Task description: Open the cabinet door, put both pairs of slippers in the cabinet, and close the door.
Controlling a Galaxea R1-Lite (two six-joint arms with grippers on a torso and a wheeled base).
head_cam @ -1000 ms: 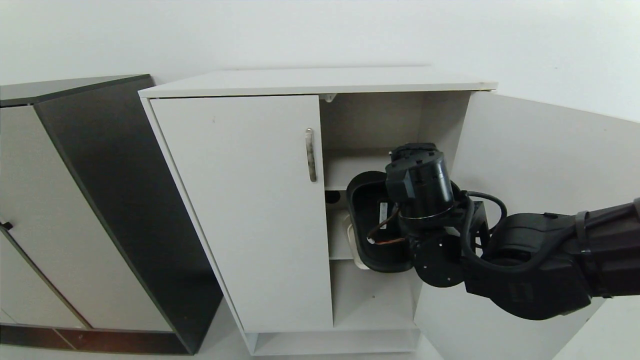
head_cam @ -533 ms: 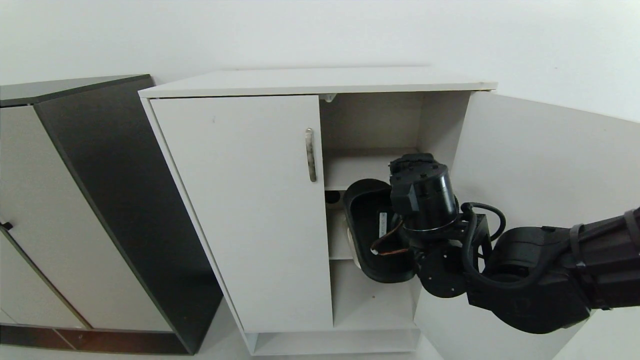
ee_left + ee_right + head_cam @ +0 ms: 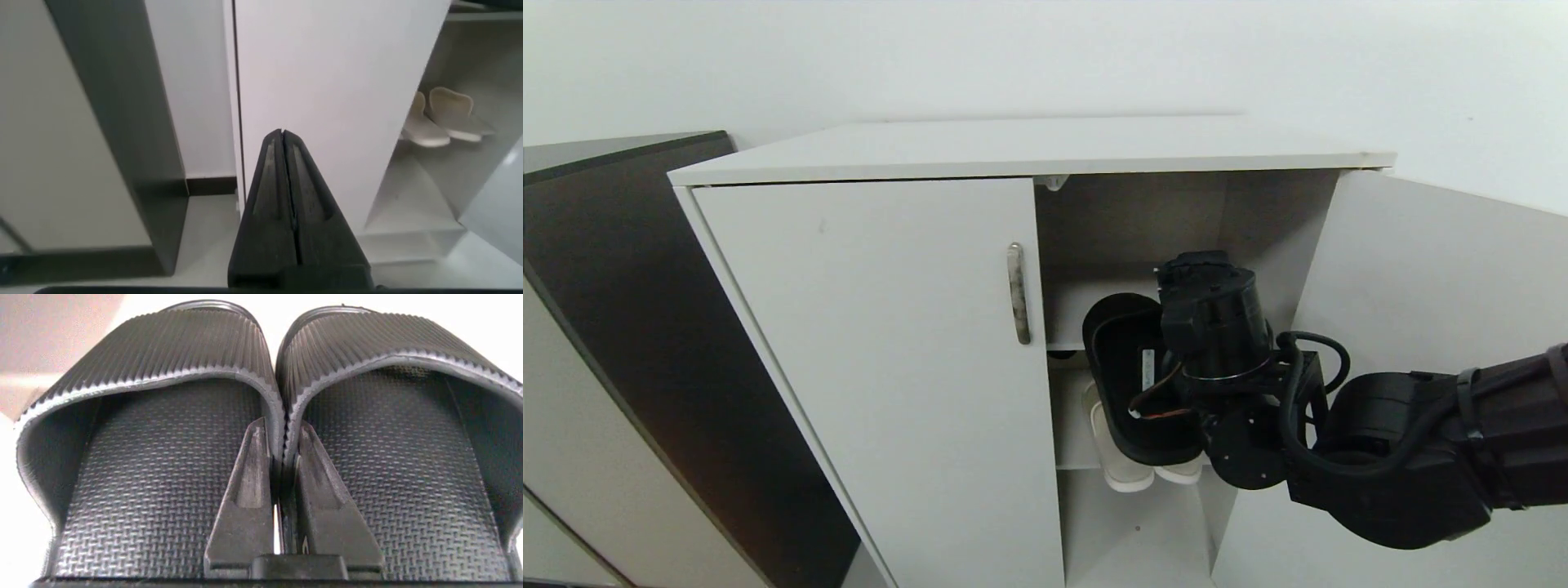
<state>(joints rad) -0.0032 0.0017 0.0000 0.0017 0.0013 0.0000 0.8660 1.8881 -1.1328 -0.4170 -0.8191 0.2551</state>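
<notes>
Right claw (image 3: 280, 441) clamped on black slippers (image 3: 1127, 367), long axis upright, at cabinet (image 3: 1029, 151) opening. White slippers (image 3: 1129, 478) beneath, overhanging shelf (image 3: 1072, 445) front edge. Left claw (image 3: 282, 155) together.

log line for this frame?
right gripper: shut on black slippers, at cabinet opening | white slippers: inside cabinet | left gripper: shut, empty | right door: open
</notes>
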